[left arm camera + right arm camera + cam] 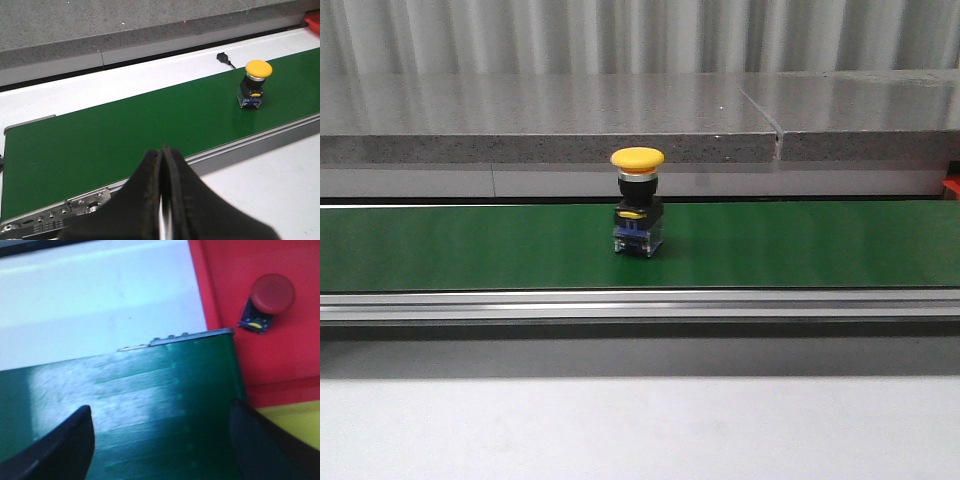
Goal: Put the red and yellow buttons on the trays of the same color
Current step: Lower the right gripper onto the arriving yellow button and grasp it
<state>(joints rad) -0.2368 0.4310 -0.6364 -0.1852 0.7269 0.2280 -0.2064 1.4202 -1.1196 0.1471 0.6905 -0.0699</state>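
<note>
A yellow button [637,200] with a black body stands upright in the middle of the green conveyor belt [470,245]. It also shows in the left wrist view [255,83], far from my left gripper [164,150], which is shut and empty near the belt's front rail. In the right wrist view a red button [267,299] lies on the red tray [285,355]. A corner of the yellow tray [297,420] shows beside it. My right gripper [160,415] is open and empty over the belt's end [165,390]. Neither gripper shows in the front view.
A grey stone ledge [620,120] runs behind the belt. An aluminium rail [640,303] borders the belt's front. A white table surface [640,430] lies in front. A small black piece [223,58] lies on the white surface behind the belt.
</note>
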